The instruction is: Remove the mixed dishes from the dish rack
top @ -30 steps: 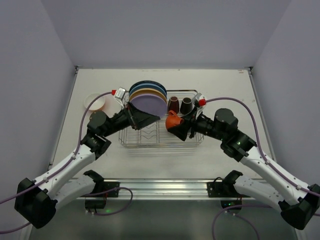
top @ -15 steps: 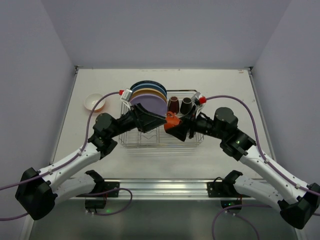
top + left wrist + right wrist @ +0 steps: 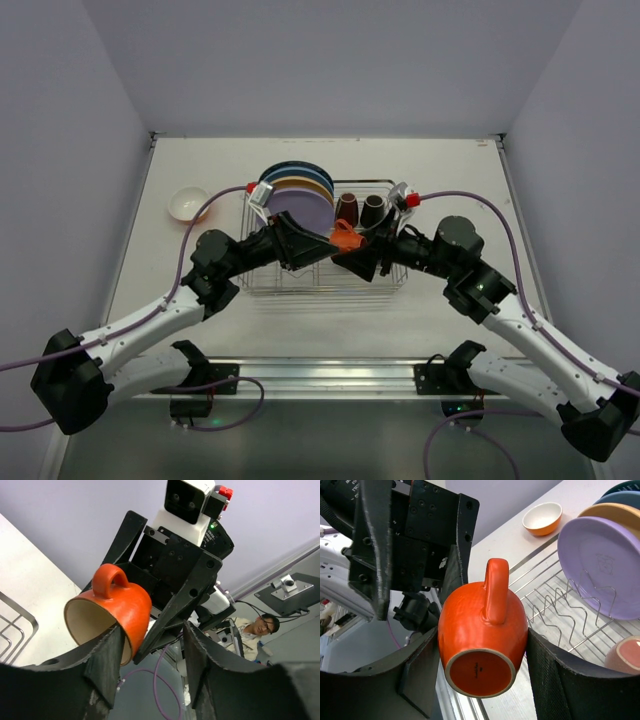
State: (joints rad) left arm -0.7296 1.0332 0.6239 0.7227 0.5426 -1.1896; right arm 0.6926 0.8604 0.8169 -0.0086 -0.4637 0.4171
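My right gripper [image 3: 352,250] [image 3: 482,655] is shut on an orange cup [image 3: 345,237] [image 3: 482,630], held on its side above the dish rack [image 3: 392,282], handle up. My left gripper [image 3: 326,246] [image 3: 152,655] faces the cup's mouth [image 3: 112,612]. One of its fingers [image 3: 107,662] is at the rim, the other stands apart with a clear gap, so it is open. In the rack stand a lavender plate [image 3: 300,208] [image 3: 600,565], a yellow plate [image 3: 300,186] and a blue plate [image 3: 295,170], plus a brown cup [image 3: 346,208] and a black cup [image 3: 372,207].
An orange bowl, white inside [image 3: 187,203] [image 3: 542,517], sits on the table left of the rack. The rack's V-shaped wire dividers [image 3: 560,610] lie under the held cup. Purple cables loop over both arms.
My left arm has swung right, away from the lavender plate, up to the orange cup, and its jaws have narrowed. My right gripper has kept the cup nearly still.
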